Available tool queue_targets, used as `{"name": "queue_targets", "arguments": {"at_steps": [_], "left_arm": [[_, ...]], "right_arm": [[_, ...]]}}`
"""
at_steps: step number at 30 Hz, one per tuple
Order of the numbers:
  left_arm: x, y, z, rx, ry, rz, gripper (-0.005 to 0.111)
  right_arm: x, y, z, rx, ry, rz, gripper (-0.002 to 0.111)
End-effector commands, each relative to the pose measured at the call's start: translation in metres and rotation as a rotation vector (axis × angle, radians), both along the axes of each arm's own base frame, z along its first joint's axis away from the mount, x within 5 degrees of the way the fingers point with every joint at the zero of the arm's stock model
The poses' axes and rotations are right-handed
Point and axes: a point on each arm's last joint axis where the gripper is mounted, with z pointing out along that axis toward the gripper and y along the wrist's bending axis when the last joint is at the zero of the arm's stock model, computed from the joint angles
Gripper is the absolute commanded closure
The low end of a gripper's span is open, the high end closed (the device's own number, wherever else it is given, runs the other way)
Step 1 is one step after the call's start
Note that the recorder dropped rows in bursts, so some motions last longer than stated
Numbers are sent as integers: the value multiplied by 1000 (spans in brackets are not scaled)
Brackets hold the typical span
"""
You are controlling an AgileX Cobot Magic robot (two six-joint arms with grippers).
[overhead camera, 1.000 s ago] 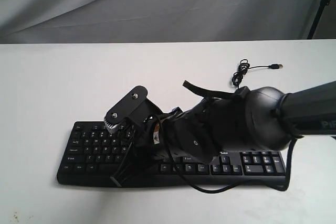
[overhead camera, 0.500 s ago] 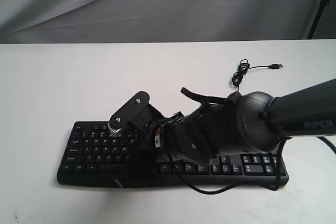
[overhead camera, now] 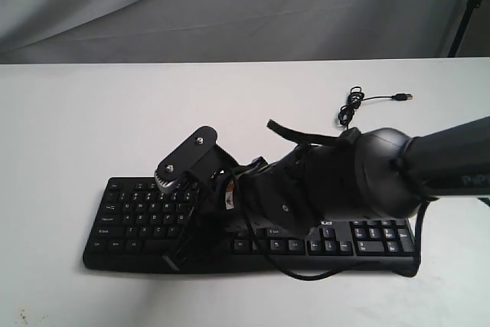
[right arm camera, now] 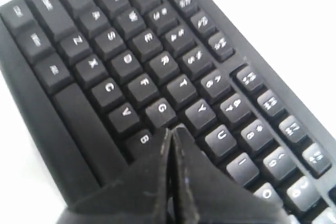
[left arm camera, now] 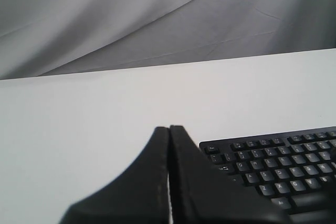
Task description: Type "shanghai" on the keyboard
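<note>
The black keyboard [overhead camera: 130,212] lies along the near part of the white table, and my right arm covers its middle. My right gripper [overhead camera: 190,223] reaches across from the right. It is shut with nothing held. In the right wrist view its tips [right arm camera: 171,129] sit over the keyboard [right arm camera: 131,56] at the H key, between G, Y, U and B. My left gripper [left arm camera: 169,127] is shut and empty above bare table, just off the left end of the keyboard [left arm camera: 283,161]. It does not show in the exterior view.
The keyboard's thin cable ends in a small coil [overhead camera: 351,105] with the USB plug [overhead camera: 403,97] on the table [overhead camera: 76,128] behind the right arm. A grey cloth backdrop [overhead camera: 230,5] hangs beyond the far edge. A dark stand [overhead camera: 468,5] is at the far right.
Half a second ago the right arm and its camera bracket sat slightly lower and to the right in the exterior view. They are now back about where they were a second ago.
</note>
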Motion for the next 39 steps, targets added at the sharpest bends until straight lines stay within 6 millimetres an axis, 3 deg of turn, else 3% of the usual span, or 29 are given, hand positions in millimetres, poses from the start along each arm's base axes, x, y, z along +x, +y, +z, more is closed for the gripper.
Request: {"name": "queue_targets", "arguments": {"at_steps": [1, 5, 14, 34, 39], "left_arm": [[0, 0, -1, -2, -2, -3, 107], [0, 0, -1, -2, -2, -3, 107], [0, 0, -1, -2, -2, -3, 107], [0, 0, -1, -2, -2, -3, 107], [0, 0, -1, -2, -2, -3, 107]], "right_arm": [[3, -1, 16, 12, -29, 11, 108], [8, 5, 21, 24, -41, 13, 108], [12, 28, 1, -2, -16, 42, 108], [18, 23, -5, -9, -7, 21, 108], [19, 24, -17, -19, 0, 20, 108]]}}
